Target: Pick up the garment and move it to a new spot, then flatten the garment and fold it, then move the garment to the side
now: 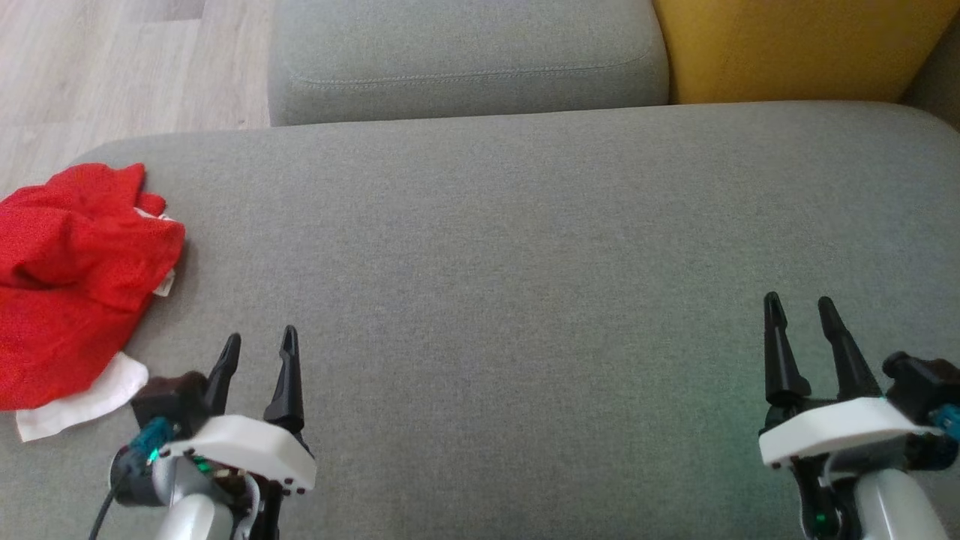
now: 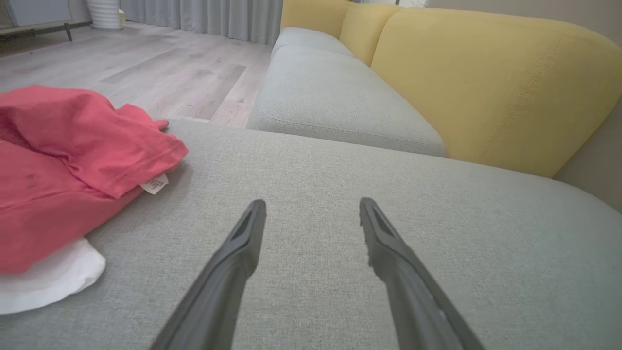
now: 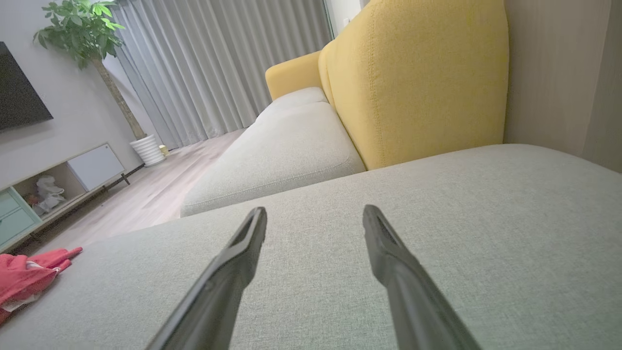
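Sofa seat (image 1: 525, 262) holds the garment (image 1: 67, 277) bunched at its left edge, not picked up yet; left end effector (image 1: 261, 335) and right end effector (image 1: 798, 300) are wide, empty.

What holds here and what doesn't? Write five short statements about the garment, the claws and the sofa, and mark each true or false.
1. The red garment lies crumpled at the left end of the grey seat cushion. True.
2. The left claw is shut on the garment. False: it is open, holds nothing and sits apart from the garment.
3. The right claw is open, with bare cushion showing between its fingers. True.
4. White fabric lies spread on top of the garment. False: it sticks out from beneath the garment's near edge.
5. The backrest behind the cushion is yellow. True.
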Available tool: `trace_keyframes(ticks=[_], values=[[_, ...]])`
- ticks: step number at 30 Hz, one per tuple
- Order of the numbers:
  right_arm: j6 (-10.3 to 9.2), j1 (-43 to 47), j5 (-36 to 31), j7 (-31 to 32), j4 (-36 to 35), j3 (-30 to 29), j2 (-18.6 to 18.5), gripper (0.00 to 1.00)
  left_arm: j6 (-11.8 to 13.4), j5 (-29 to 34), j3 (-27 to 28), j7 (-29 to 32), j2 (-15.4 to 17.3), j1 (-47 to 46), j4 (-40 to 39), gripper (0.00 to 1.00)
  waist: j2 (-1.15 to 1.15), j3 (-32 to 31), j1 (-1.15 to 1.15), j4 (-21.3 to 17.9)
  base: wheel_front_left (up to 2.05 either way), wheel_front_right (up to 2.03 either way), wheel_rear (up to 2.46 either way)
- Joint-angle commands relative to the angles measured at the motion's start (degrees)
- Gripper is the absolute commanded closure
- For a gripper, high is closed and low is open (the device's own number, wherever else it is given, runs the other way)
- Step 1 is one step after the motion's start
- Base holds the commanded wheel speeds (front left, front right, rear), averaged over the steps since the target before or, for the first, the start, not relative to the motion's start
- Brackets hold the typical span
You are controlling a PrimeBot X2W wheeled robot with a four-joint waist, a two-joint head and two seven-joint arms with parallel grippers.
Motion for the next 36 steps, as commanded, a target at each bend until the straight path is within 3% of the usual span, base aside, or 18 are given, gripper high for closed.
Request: trace_keyframes(ticks=[1,25,36], values=[[0.33,-1.1,-2.3,-0.8,-2.1,1.0,-0.5,0.00,0.6,2.0,0.9,-1.0,1.8,-3.6,-1.7,0.00,0.00,0.0,0.00,0.0,0.00,0.00,0.00],[0.41,0.2,-15.0,-1.5,-2.1,1.3,1.1,0.00,2.9,12.0,-0.9,-4.9,1.6,-2.8,1.1,0.00,0.00,0.0,0.00,0.5,0.00,0.00,0.00],[0.45,0.4,-17.3,-1.6,-2.1,1.9,1.4,0.00,1.9,14.8,-0.3,-6.5,0.2,-2.4,2.6,0.00,0.00,0.0,0.00,0.6,0.00,0.00,0.00]])
